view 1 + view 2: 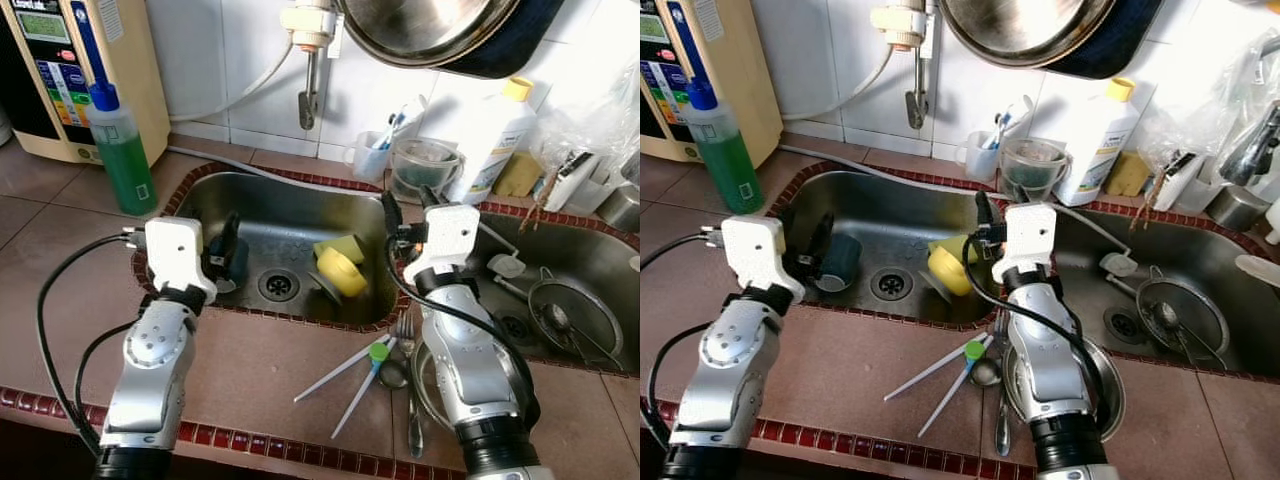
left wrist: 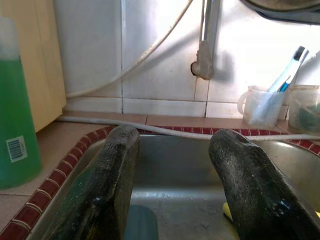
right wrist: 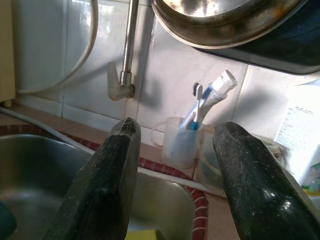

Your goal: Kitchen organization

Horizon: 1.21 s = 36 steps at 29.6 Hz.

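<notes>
My left gripper [image 1: 224, 238] hangs open over the left end of the left sink basin [image 1: 270, 205], just above a dark teal cup [image 1: 236, 260] that lies on the basin floor. In the left wrist view the cup [image 2: 140, 225] shows low between the spread fingers [image 2: 107, 190]. A yellow cup [image 1: 341, 273] and a yellow-green sponge [image 1: 340, 245] lie near the drain [image 1: 278, 285]. My right gripper [image 1: 408, 208] is open above the rim between the two basins, with nothing between its fingers [image 3: 107, 185].
White straws [image 1: 340, 372], a fork [image 1: 405, 328] and a spoon [image 1: 393, 376] lie on the front counter. A green soap bottle [image 1: 121, 150] stands at left, a toothbrush cup [image 1: 371, 156] and white bottle [image 1: 494, 140] behind. A strainer [image 1: 572, 320] sits in the right basin. A pan [image 1: 430, 25] hangs overhead.
</notes>
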Available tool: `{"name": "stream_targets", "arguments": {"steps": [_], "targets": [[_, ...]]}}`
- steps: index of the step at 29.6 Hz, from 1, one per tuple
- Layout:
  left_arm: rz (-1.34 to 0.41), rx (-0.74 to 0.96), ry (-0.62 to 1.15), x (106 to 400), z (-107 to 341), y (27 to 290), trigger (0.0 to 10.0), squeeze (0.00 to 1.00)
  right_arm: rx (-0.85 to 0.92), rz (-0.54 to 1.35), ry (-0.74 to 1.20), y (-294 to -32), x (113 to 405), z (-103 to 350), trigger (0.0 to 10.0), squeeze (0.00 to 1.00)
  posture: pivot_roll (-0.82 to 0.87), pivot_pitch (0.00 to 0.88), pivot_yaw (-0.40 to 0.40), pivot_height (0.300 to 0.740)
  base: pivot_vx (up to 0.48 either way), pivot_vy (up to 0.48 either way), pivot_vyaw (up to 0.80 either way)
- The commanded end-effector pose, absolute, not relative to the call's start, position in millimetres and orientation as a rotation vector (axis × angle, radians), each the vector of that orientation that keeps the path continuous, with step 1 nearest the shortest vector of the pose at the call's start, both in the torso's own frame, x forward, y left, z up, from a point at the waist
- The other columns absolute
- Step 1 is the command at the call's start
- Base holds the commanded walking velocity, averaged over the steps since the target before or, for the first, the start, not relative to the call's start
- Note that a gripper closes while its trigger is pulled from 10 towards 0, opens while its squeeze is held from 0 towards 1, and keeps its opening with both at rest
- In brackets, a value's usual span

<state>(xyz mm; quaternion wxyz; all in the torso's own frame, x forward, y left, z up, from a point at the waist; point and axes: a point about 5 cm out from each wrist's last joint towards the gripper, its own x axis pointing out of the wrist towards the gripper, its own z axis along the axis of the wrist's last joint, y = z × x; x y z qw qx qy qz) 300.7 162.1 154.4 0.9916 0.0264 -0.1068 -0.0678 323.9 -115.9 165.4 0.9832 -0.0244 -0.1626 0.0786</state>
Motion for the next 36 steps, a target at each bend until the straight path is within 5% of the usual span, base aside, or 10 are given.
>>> {"name": "stream_targets", "arguments": {"steps": [1,36], "targets": [[-0.147,0.051,-0.22,300.0,154.6,158.4,10.0,0.0,-0.052,0.131,-0.336,-121.6,324.3,166.3,10.0,0.0,-0.03,0.0,-0.064,0.74,0.0,0.0,0.0],[-0.201,-0.011,-0.2,299.9,157.3,154.5,10.0,0.0,-0.078,0.103,-0.319,-131.4,322.8,160.0,10.0,0.0,-0.04,0.0,-0.067,0.74,0.0,0.0,0.0]]}}
